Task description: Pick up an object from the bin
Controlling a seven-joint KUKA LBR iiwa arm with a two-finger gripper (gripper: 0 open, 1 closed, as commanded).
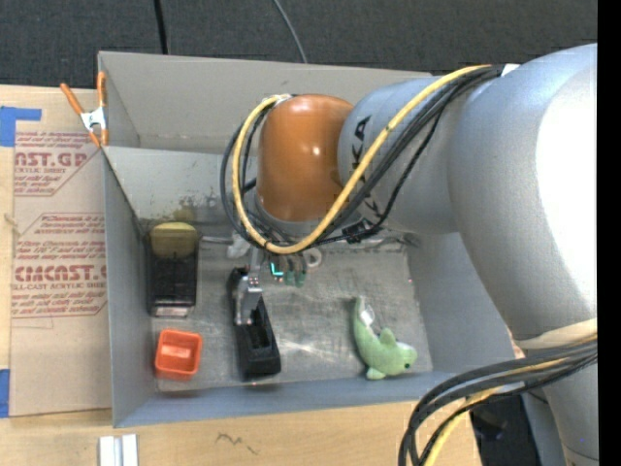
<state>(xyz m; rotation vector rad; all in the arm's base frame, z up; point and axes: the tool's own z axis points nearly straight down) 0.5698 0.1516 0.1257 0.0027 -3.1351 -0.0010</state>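
Observation:
My gripper [254, 284] hangs under the orange wrist cover, low over the middle of the bin. It is right above the far end of a black stapler-like tool [256, 343] that lies lengthwise on the floor, and it looks to be touching that end. A green dolphin toy [382, 351] lies to the right of the tool, apart from the gripper.
By the left wall lies a black rectangular block with a tan top [173, 265]. A small orange box [178, 351] sits in the near left corner. The arm and its cables cover the bin's right and far side.

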